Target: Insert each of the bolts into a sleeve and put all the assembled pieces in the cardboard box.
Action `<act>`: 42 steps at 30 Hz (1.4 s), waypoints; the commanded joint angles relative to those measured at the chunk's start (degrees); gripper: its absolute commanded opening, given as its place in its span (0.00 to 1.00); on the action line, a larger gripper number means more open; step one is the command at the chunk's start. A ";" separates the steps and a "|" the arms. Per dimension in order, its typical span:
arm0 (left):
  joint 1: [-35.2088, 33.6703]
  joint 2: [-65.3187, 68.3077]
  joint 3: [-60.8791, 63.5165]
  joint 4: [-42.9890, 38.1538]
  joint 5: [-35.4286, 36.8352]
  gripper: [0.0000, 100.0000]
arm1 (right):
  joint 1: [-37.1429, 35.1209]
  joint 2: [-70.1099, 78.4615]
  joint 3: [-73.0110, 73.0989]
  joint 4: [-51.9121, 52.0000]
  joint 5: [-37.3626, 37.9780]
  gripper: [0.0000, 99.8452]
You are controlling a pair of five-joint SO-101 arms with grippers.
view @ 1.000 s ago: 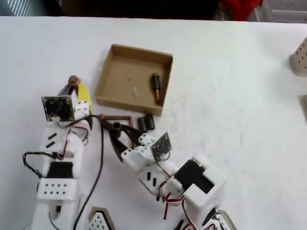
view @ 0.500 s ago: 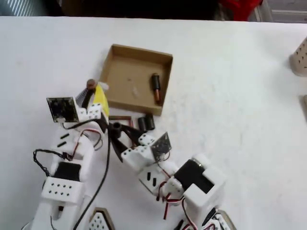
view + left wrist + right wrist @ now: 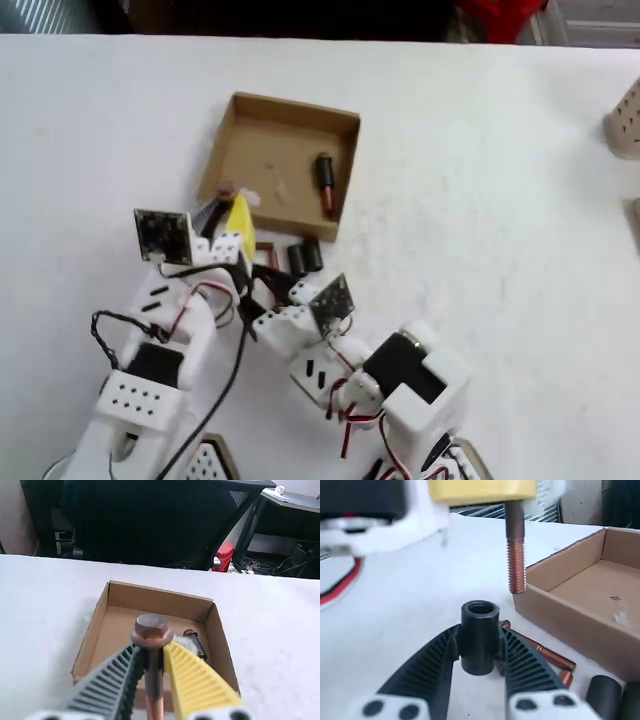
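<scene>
My left gripper (image 3: pixel 151 652) is shut on a copper bolt (image 3: pixel 151 629), held upright with its hex head on top. In the high view the left gripper (image 3: pixel 228 208) hangs just in front of the cardboard box (image 3: pixel 222 160). My right gripper (image 3: pixel 479 641) is shut on a black sleeve (image 3: pixel 480 630) standing upright with its bore facing up. The held bolt's threaded tip (image 3: pixel 516 570) hangs a little above and beyond that sleeve. One assembled piece (image 3: pixel 324 183) lies inside the box. In the high view the right gripper (image 3: pixel 262 288) is partly hidden under the left wrist.
Two loose black sleeves (image 3: pixel 305 257) and spare copper bolts (image 3: pixel 266 247) lie on the white table just in front of the box. Beige perforated objects (image 3: pixel 625 120) stand at the far right edge. Another perforated piece (image 3: pixel 205 462) sits at the near edge.
The left arm has carried its bolt to the right, from beside the box's left corner to over the right gripper's sleeve. The right arm has stayed still.
</scene>
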 commanded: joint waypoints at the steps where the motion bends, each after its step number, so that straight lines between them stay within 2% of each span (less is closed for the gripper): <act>1: 0.66 -1.36 0.09 -0.18 -2.20 0.02 | -0.57 -0.13 -1.76 0.40 -0.35 0.02; 8: 2.59 -1.36 2.99 -0.26 -6.33 0.02 | -0.57 -0.22 -1.76 0.40 -0.35 0.02; 19: 2.33 -1.45 -1.41 0.00 -6.15 0.02 | -0.57 -0.04 -1.76 0.40 -0.35 0.02; 26: 2.33 -1.45 -8.26 15.03 -6.15 0.02 | -0.57 -0.04 -1.76 0.48 -0.35 0.02; 32: 2.59 -1.71 -9.05 16.70 -6.15 0.02 | -0.57 -0.04 -1.76 0.48 -0.35 0.02; 36: 2.33 -8.13 -8.79 17.32 -6.15 0.02 | -0.57 -0.04 -1.76 2.15 -0.26 0.02; 42: 5.14 -20.79 -8.70 26.81 -6.15 0.02 | -1.63 -0.48 -1.76 4.26 -0.26 0.02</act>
